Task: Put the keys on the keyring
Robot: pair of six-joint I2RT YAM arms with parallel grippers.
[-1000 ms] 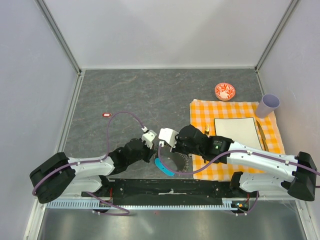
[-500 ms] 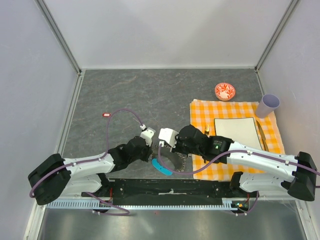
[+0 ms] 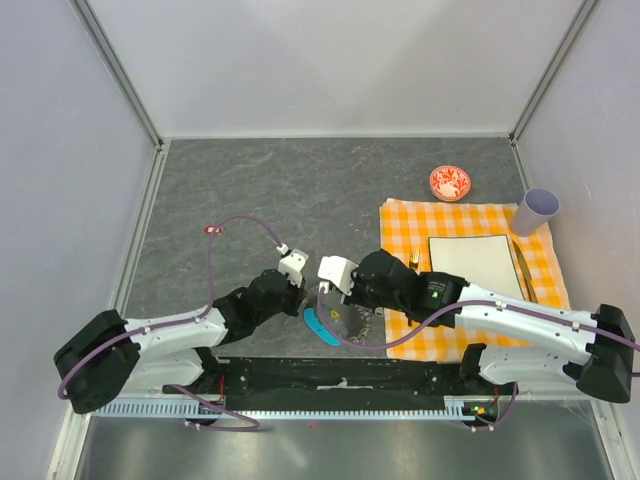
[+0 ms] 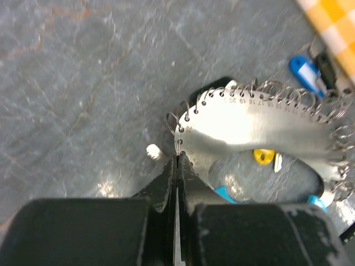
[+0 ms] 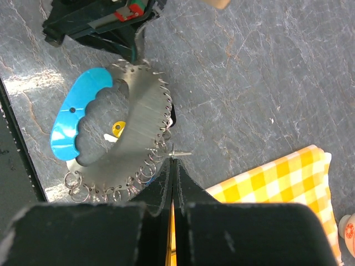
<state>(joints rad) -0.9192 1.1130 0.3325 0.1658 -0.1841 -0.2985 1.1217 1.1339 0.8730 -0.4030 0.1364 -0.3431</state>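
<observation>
The keyring (image 5: 141, 122) is a curved metal band edged with small wire rings, with a cyan strap (image 5: 77, 119); it lies on the grey table between the two arms (image 3: 335, 318). My left gripper (image 4: 178, 157) is shut with its tips on the band's end (image 4: 191, 141). Well above the table, my right gripper (image 5: 173, 162) is shut on a small thin metal piece (image 5: 181, 153). A blue key (image 4: 307, 72) and a black one (image 4: 328, 65) lie by the band's other end. A yellow tag (image 4: 264, 155) sits inside the curve.
An orange checked cloth (image 3: 405, 225) on the right carries a white board (image 3: 470, 262), a fork (image 3: 413, 260) and a knife (image 3: 525, 270). A red-and-white bowl (image 3: 450, 183) and a lilac cup (image 3: 537, 210) stand behind it. A red tag (image 3: 212, 229) lies left.
My left gripper opened a little and shut again while its wrist moved slightly away from the base. The cyan strap shifted a little left. The right arm held still.
</observation>
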